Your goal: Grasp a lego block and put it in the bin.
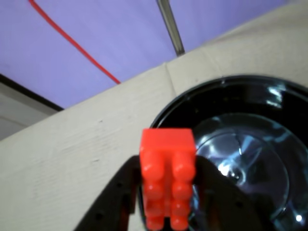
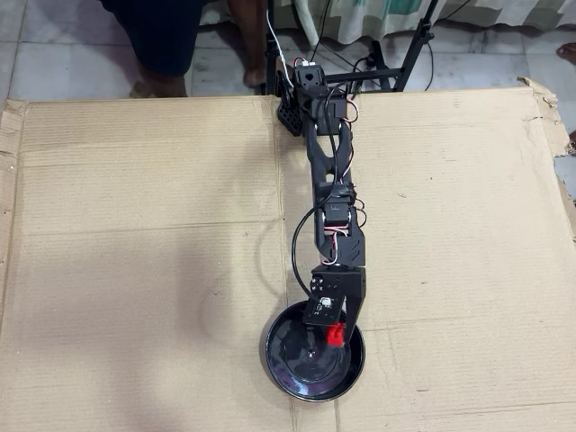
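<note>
Claw [image 1: 168,211] pinching the block [image 1: 167,178] between both fingers, studs facing the wrist camera. Overhead view: block [image 2: 335,336] held above the bin [image 2: 286,364], inside its rim on the right side of that view. Grasp done, carry looks done; release into the bin is left. Bin sits on cardboard sheet [image 2: 135,270] covering the bench. Bin interior looks empty, nothing blocks the drop. Red cable [image 1: 72,43] and a metal pole [image 1: 171,26] lie beyond the bin, clear of it.
</note>
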Available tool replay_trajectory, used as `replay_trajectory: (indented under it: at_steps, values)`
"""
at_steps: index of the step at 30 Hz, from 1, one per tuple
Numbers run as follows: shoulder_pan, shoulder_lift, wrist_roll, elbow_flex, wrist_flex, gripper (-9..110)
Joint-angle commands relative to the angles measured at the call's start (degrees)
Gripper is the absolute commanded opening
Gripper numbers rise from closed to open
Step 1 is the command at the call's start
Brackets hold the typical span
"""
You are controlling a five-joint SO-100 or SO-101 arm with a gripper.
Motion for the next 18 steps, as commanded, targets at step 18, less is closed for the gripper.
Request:
replay_trajectory:
  at_steps: [18]
  values:
    - [3.69, -2.55, -13.97, -7.12, -0.62, 24]
